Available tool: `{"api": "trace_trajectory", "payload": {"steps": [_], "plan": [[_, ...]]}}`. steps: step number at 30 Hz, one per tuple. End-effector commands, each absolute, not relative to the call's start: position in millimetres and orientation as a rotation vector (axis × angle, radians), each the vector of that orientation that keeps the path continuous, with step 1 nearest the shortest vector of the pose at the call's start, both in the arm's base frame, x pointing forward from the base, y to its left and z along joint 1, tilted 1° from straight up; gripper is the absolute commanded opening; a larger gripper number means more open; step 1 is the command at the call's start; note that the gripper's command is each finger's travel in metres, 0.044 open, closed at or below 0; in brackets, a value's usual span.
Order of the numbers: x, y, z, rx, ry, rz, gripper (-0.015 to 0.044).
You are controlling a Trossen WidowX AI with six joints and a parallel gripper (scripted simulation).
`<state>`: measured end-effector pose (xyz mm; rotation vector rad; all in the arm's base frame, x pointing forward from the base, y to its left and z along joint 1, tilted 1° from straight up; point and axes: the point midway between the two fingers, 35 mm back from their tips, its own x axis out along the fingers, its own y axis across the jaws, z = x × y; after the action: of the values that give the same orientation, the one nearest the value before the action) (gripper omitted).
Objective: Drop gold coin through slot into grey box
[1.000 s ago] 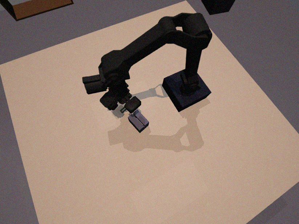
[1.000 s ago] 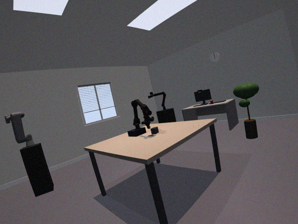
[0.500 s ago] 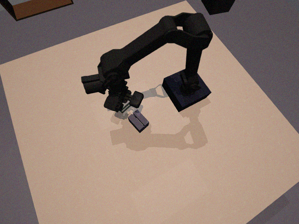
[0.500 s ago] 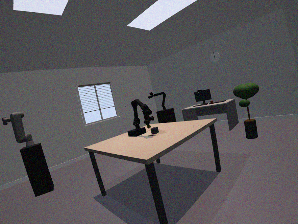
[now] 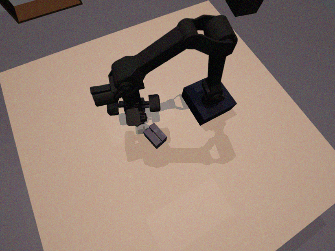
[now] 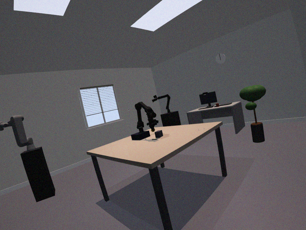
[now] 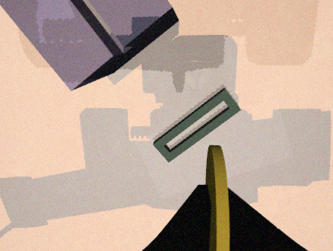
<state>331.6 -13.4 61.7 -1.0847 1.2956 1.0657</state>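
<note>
Beige tabletop (image 5: 77,184), coin lifted out, transfer to box in hand.

Hand (image 7: 224,213) is pinching the coin (image 7: 217,179) edge-on at the bottom of the wrist view, well above the tabletop. Green holder (image 7: 198,123) sits empty at centre, slanted. Grey box (image 7: 87,34) is in the upper left of the wrist view, its slot (image 7: 96,24) running diagonally. In the top view the box (image 5: 154,135) sits just lower right of the hand (image 5: 138,126). Step, as I read it: carry and align. Next move calls for shifting over the lid, rotating the wrist until the coin edge runs parallel with the slot, lowering close, then releasing. Slot is barely wider than the coin, so any yaw error likely hangs it on the lid. Nothing stands between coin and box. Robot base (image 5: 208,101) is right of centre, well apart.
</note>
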Motion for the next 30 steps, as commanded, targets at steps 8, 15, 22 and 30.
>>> {"api": "trace_trajectory", "payload": {"steps": [8,15,22,30], "plan": [[333.8,-11.1,62.4,-1.355,1.119,1.342,0.0000],[335.0,-10.0,62.4,-1.523,0.983,1.511,0.0000],[334.6,-8.2,62.4,-1.539,0.969,1.527,0.0000],[327.5,10.9,62.6,-1.538,0.967,1.528,0.0000]]}}
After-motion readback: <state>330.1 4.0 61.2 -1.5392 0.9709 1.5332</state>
